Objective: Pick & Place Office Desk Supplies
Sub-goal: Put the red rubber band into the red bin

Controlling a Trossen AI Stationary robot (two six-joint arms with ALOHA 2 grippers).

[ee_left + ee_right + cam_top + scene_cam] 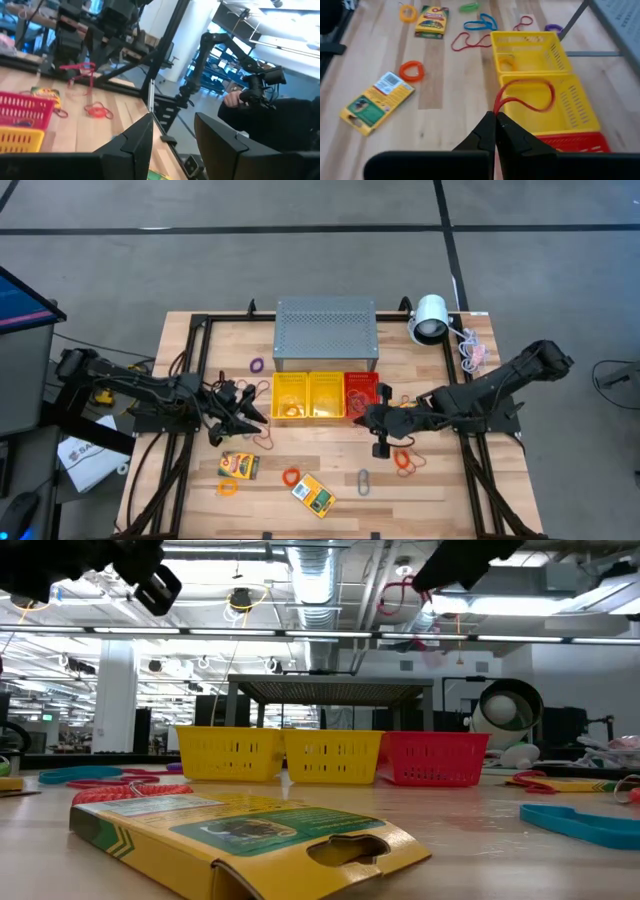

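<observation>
Right gripper (495, 131) has its fingers clenched on a red band loop (527, 95) dangling by the red basket, so you lower it inside before releasing; left gripper (172, 137), fingers parted and empty, waits over the bench (430, 480).

Right claw (495, 131) pinched closed, left claw (172, 132) parted.

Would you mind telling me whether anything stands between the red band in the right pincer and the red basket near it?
Nothing visible does. The right pincer is shut on the red band, whose loop hangs by the open red basket. The middle yellow basket's inside looks bare in the right wrist view.
</observation>
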